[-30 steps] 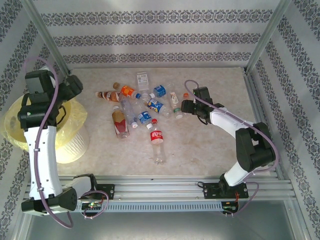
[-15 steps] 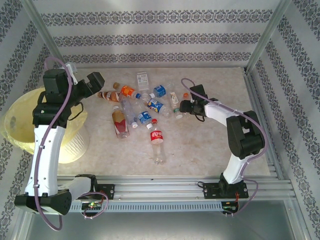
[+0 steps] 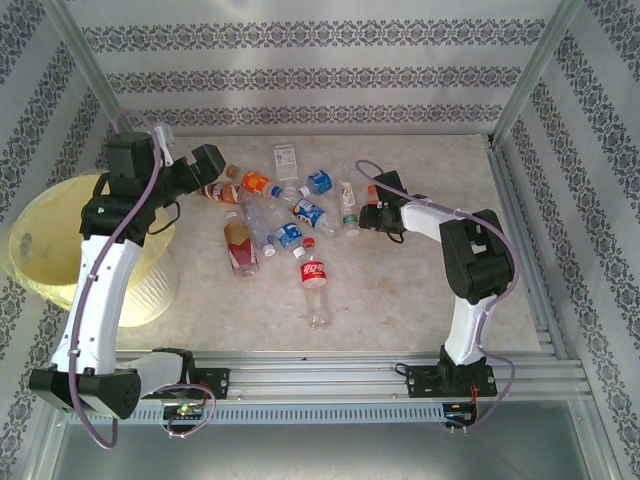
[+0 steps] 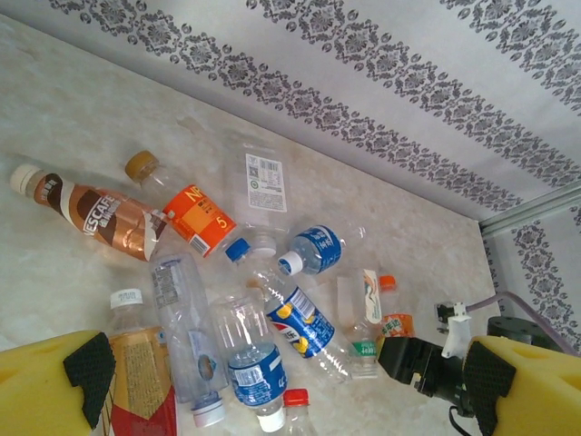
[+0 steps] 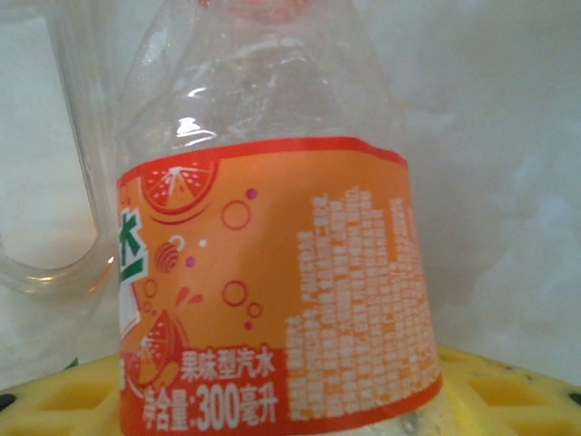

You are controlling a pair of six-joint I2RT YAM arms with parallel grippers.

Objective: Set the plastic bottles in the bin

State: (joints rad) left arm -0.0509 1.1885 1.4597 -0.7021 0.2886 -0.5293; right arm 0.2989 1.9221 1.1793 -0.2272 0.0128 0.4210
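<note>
The orange bottle, on the side of the heap farthest from the bin, sits right at the right claw, cap pointing away; whether the claw squeezes it cannot be told.

Looking like a robot lab test cell, not a home: left arm and right arm sitting bolted to a slotted aluminium rail at the marble-look worktop edge. Aluminium posts framing it, patterned wallpaper panels standing in as walls, plastic bottles lying strewn.
</note>
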